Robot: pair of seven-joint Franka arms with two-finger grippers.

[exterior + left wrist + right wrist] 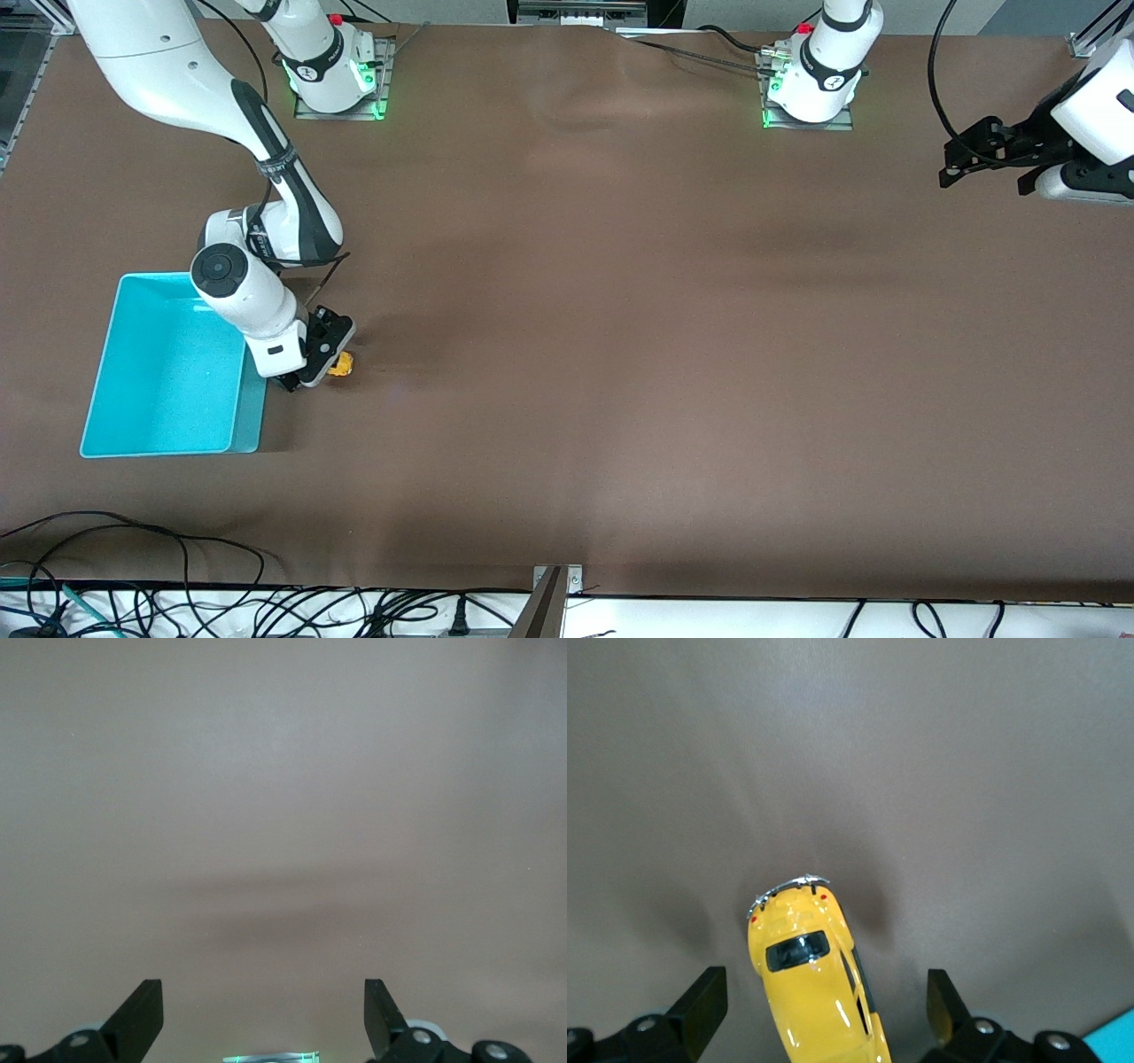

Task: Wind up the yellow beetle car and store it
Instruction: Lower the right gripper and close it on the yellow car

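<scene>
The yellow beetle car (341, 364) stands on the brown table right beside the turquoise bin (250, 416), toward the right arm's end. My right gripper (319, 361) is down over the car, open, one finger on each side. In the right wrist view the car (811, 983) lies between the two black fingers (704, 1003) with a gap on both sides, and my right gripper (824, 1014) is not closed on it. My left gripper (983, 173) waits in the air over the left arm's end of the table, open and empty (264, 1014).
The turquoise bin holds nothing that I can see; a corner of it shows in the right wrist view (1121, 1032). The arms' bases (337, 80) stand along the table's edge. Cables (177, 602) lie past the table edge nearest the front camera.
</scene>
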